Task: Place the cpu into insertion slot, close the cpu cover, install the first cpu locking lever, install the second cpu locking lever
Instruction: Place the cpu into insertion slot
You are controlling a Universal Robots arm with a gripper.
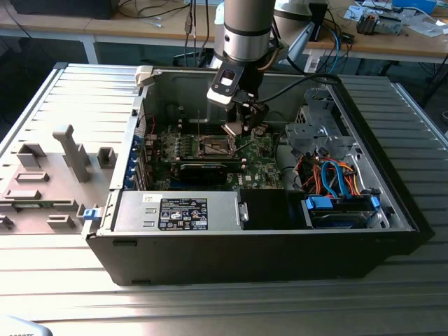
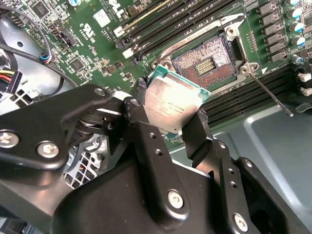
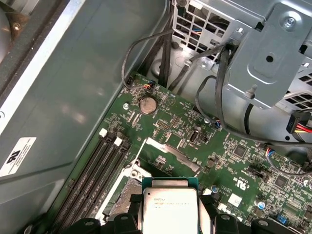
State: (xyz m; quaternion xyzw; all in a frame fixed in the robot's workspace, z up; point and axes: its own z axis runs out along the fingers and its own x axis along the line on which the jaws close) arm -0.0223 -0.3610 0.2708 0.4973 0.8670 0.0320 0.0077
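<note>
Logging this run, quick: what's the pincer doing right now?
Pincer: closed on the cpu, which is not yet in the insertion slot.

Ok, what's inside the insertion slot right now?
No chip is seated: in the second wrist view the insertion slot shows its bare contact field. The cpu, clamped in the gripper, covers part of the slot's edge, so that bit is hidden.

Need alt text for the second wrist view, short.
The gripper holds the cpu by its edges near the open insertion slot, whose bare contact field shows inside its metal rim. Around the slot lies the green motherboard with dark memory slots.
</note>
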